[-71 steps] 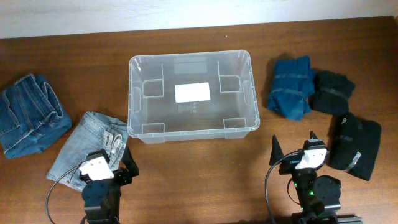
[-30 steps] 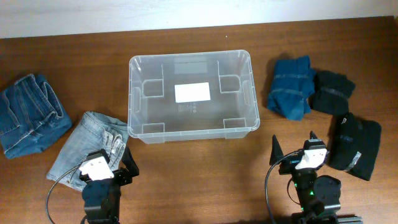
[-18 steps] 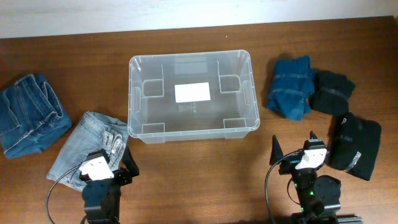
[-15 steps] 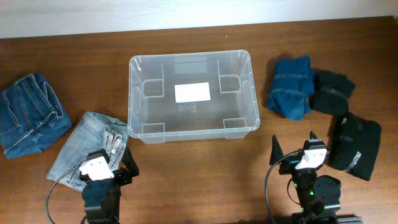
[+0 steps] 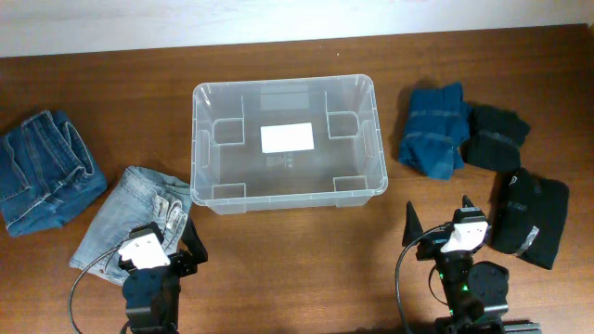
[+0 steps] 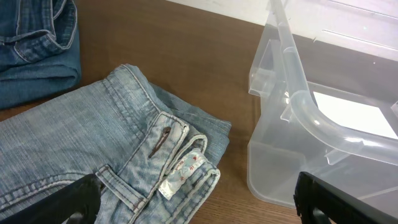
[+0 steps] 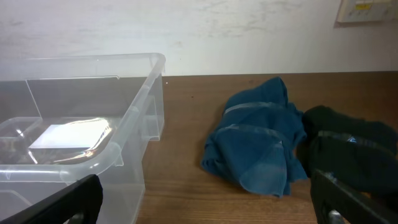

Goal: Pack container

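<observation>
Progress: container (image 5: 278,83) empty, nothing packed | Left to do: jeans (image 5: 130,218) and dark garments (image 5: 531,215) lie on table (image 5: 306,250), all to load | Hands: my left gripper (image 6: 199,208) and right gripper (image 5: 438,221) spread wide, holding nothing

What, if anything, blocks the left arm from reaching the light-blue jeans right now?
Probably nothing, so yes. The left gripper hangs open at the near edge of the folded light-blue jeans. Nothing lies on them, and the container stands beside them, not over them.

Folded dark blue jeans (image 5: 42,181) and light blue jeans (image 5: 125,218) are laid on the left of the wooden table (image 5: 297,269). On the right, a blue garment (image 5: 434,130) is seen touching a black garment (image 5: 497,136), with a second black bundle (image 5: 531,218) just beside.
</observation>
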You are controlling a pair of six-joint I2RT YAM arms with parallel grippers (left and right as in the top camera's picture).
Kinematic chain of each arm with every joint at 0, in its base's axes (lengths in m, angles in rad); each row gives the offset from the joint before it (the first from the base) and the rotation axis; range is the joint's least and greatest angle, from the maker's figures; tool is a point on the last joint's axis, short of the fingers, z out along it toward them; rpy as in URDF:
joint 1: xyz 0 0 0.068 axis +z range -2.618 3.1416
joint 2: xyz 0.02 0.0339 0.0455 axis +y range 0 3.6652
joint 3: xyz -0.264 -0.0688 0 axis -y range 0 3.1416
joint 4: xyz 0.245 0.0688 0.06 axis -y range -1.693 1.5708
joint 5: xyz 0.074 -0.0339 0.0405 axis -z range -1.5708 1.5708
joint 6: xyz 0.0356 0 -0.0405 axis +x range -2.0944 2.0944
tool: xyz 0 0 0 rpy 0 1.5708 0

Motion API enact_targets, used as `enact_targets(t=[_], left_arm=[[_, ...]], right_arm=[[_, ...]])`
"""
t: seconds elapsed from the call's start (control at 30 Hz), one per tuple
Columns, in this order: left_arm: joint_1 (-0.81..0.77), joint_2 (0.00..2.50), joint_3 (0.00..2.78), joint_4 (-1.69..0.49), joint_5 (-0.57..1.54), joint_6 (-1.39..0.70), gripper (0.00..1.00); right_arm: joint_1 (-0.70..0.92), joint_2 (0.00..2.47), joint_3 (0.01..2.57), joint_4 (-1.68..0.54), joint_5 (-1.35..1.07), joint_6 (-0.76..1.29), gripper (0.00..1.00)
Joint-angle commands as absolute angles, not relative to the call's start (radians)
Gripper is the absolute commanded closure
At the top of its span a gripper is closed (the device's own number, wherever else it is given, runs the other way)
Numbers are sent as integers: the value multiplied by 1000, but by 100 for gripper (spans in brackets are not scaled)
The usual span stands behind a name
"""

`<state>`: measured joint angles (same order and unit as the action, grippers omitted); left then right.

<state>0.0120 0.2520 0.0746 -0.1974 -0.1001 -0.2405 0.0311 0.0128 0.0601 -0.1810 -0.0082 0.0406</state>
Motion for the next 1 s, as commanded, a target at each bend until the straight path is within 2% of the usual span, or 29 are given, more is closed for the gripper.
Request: enact_targets(t=[0.0,0.2,0.37,0.53,0.97], left_arm=[[15,243,60,-194,-82,-242,1],[15,242,60,-194,-82,-242,1],[15,242,60,-194,-82,-242,1],[15,242,60,-194,-82,-242,1],[15,242,60,-194,-82,-242,1]], right_arm=[[26,4,52,-151,-35,42,2],[26,4,95,-78,-96,137,2],[26,28,257,-113,-56,160,1],[25,133,513,-274,71,223,2],[25,790,1274,-791,72,215,2]])
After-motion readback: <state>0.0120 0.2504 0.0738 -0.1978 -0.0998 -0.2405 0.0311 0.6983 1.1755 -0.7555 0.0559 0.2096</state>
